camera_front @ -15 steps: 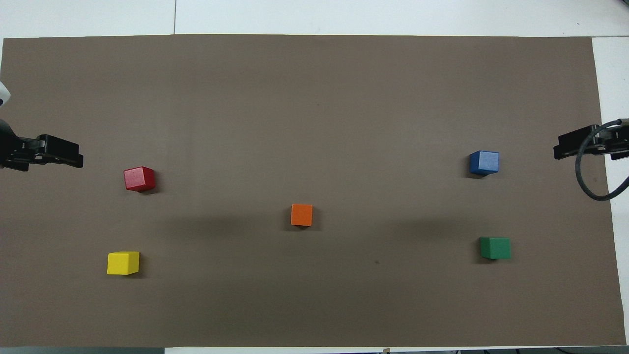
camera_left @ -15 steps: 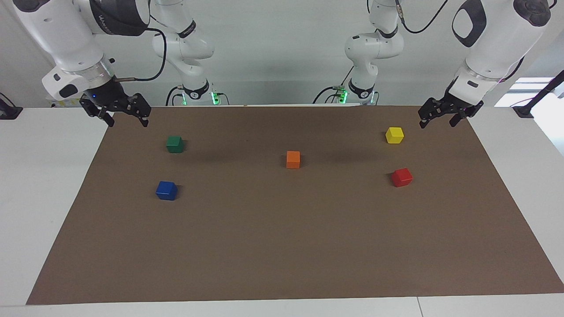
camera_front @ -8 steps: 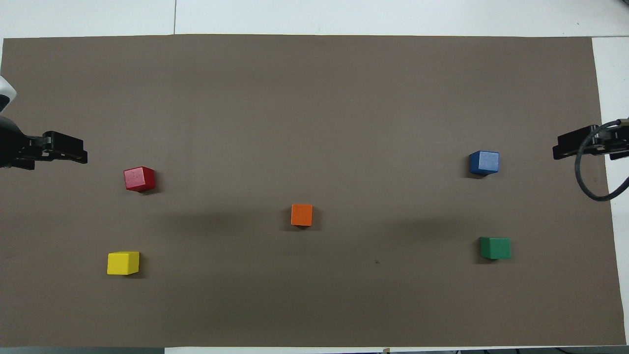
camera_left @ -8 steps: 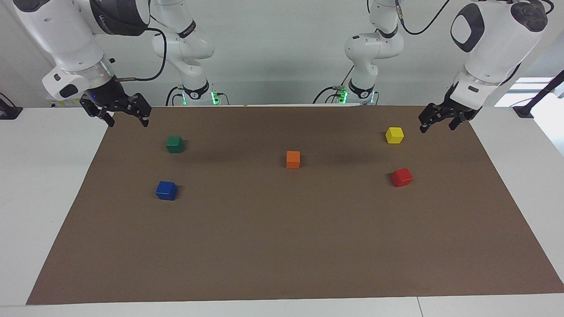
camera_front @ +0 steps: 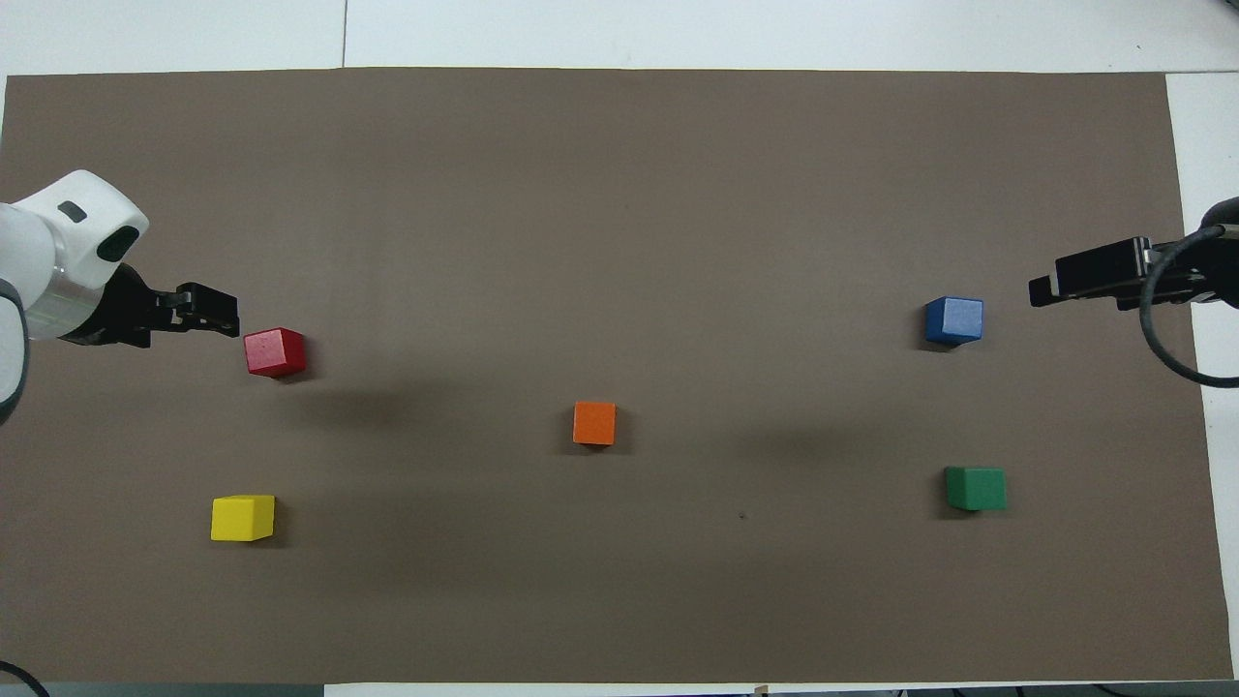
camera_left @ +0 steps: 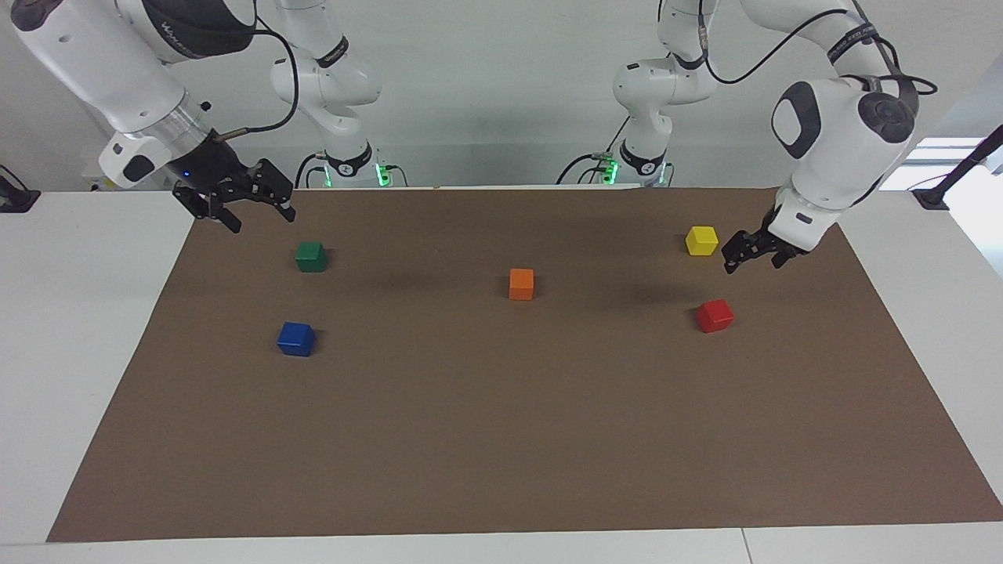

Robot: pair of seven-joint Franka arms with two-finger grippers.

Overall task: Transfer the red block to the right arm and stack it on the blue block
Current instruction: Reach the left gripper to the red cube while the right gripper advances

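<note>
Brown mat (camera_left: pixel 501 439) — red block (camera_left: pixel 715 315) skewed, cubic — no long axis

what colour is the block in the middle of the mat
Orange block; it shows best in the overhead view.

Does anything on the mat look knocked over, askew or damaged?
Nothing stands out. The red block, blue block and the orange, yellow and green cubes each sit flat and apart on the brown mat. Neither gripper holds anything.

A robotics lab — two white arms (camera_left: pixel 831 133) bolted at a plain table (camera_left: pixel 70 329) — bare walls.
</note>
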